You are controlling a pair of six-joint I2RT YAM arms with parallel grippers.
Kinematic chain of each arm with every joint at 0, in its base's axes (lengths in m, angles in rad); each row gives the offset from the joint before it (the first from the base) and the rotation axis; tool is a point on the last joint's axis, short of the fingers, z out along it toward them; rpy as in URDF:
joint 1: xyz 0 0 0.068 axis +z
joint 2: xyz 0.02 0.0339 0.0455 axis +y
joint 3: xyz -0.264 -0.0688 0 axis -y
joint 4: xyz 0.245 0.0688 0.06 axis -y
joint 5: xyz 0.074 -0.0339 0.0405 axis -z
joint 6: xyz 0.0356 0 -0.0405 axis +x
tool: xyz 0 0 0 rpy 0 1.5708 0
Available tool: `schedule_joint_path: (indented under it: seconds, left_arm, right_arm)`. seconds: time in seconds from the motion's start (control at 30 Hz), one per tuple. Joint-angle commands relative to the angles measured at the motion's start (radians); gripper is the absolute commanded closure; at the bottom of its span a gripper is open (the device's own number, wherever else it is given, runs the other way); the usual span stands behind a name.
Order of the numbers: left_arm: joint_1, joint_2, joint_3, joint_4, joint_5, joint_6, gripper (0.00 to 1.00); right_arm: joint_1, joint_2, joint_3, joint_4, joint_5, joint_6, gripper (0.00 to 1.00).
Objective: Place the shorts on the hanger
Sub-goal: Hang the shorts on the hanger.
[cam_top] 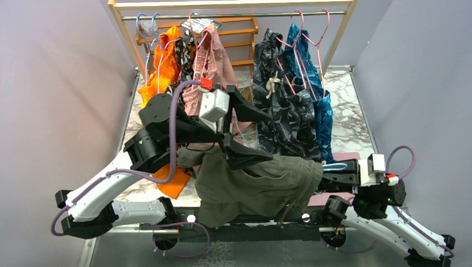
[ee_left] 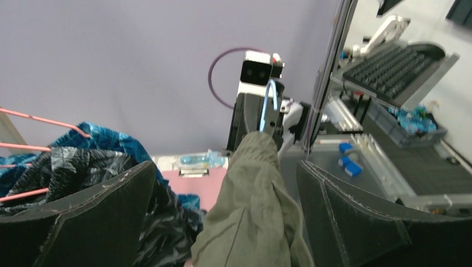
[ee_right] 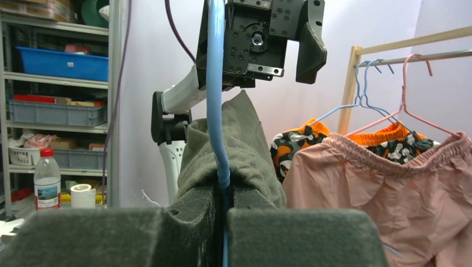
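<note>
Nearest, at the front edge of the table (cam_top: 356,111), the right gripper (ee_right: 222,222) has its 2 fingers pressed together on the wire of the hanger (ee_right: 215,83), a thin light-blue one. The shorts (cam_top: 256,186), dark olive and creased, are draped over that wire and bunch right against the closed fingers. Just behind, the left gripper (cam_top: 253,133) hangs over the cloth with its fingers spread wide, gripping nothing; the shorts hang below them. Farthest back, the rack (cam_top: 234,16) holds pink shorts (cam_top: 214,61), leaf-print shorts (cam_top: 284,105), an orange garment (cam_top: 161,67) and a blue garment (cam_top: 314,83).
</note>
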Motion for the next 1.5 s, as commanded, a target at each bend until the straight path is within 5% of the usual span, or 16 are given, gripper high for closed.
schedule_joint_path:
  seconds: [0.0, 0.27, 0.67, 1.1, 1.3, 1.47]
  left_arm:
    - [0.003, 0.028, 0.067, -0.090, 0.108, 0.123, 0.01]
    - [-0.004, 0.137, 0.157, -0.297, 0.161, 0.192, 0.06]
    - [-0.211, 0.250, 0.222, -0.589, -0.115, 0.392, 0.14]
    - [-0.260, 0.272, 0.235, -0.666, -0.322, 0.437, 0.24]
    - [-0.259, 0.288, 0.214, -0.704, -0.323, 0.437, 0.38]
    - [-0.259, 0.277, 0.189, -0.709, -0.297, 0.440, 0.38]
  right_arm:
    - [0.005, -0.084, -0.028, -0.036, 0.092, -0.030, 0.99]
    - [0.006, -0.082, -0.056, -0.052, 0.095, -0.033, 0.99]
    - [0.006, 0.008, -0.052, -0.022, 0.069, -0.049, 0.99]
    - [0.006, 0.065, -0.029, -0.016, 0.014, -0.057, 0.99]
    - [0.006, 0.070, -0.011, -0.042, -0.005, -0.070, 0.99]
    - [0.006, 0.076, -0.002, -0.041, -0.013, -0.072, 0.99]
